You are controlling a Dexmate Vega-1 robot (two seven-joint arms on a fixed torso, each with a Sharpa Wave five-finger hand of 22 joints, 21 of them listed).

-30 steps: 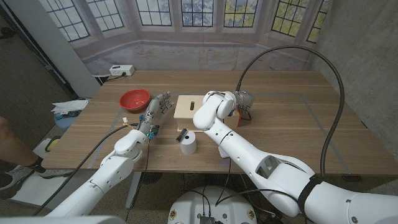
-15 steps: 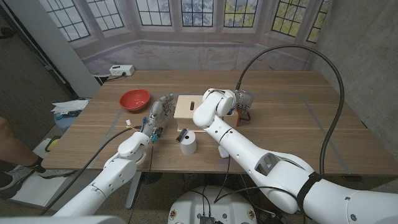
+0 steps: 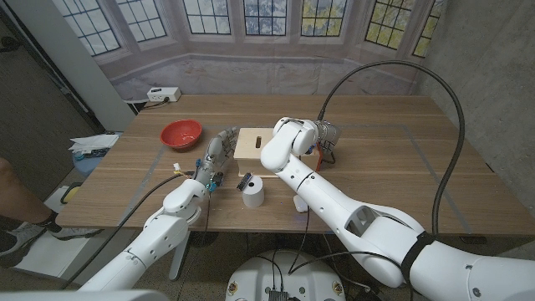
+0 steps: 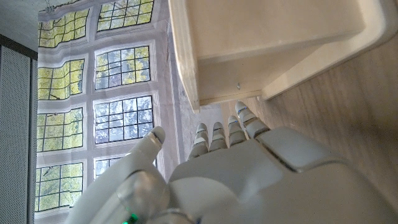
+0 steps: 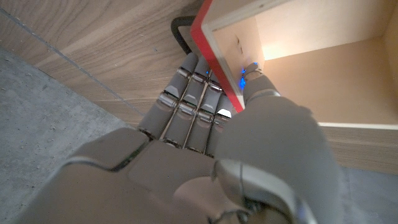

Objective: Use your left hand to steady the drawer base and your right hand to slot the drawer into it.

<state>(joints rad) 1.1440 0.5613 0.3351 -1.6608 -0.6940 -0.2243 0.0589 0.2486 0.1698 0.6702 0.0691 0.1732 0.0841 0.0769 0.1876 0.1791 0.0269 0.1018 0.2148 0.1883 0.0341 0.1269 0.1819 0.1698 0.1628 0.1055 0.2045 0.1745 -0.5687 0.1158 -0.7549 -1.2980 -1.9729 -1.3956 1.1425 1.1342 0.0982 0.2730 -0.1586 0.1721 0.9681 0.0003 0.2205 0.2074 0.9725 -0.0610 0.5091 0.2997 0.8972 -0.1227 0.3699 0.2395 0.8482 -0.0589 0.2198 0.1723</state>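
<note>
Drawer base (image 3: 256, 143), a pale wooden box with a slot in its top, sits near the middle of the wooden table (image 3: 393, 159), and my left hand (image 3: 216, 155) stands just beside its left side with the fingers straight and slightly apart, holding nothing. From my left wrist I see the base (image 4: 261, 43) right ahead of my fingertips (image 4: 242, 118), which reach up close under its lower edge; whether they actually touch the wood I cannot tell. My right hand (image 5: 205, 124) grips the drawer (image 5: 298, 68), a light wooden box with a red front edge: the thumb lies inside the drawer against that red panel and the other fingers are curled against its outer face, so the panel is pinched between them. In the head view the drawer (image 3: 314, 147) shows as a sliver of red at the right side of the base, mostly hidden behind my right forearm, so I cannot tell how far it sits in the base. A red bowl (image 3: 181, 132) rests on the table to the left of my left hand, and a white cylinder (image 3: 252, 192) stands nearer the table's front edge, apart from the base.
</note>
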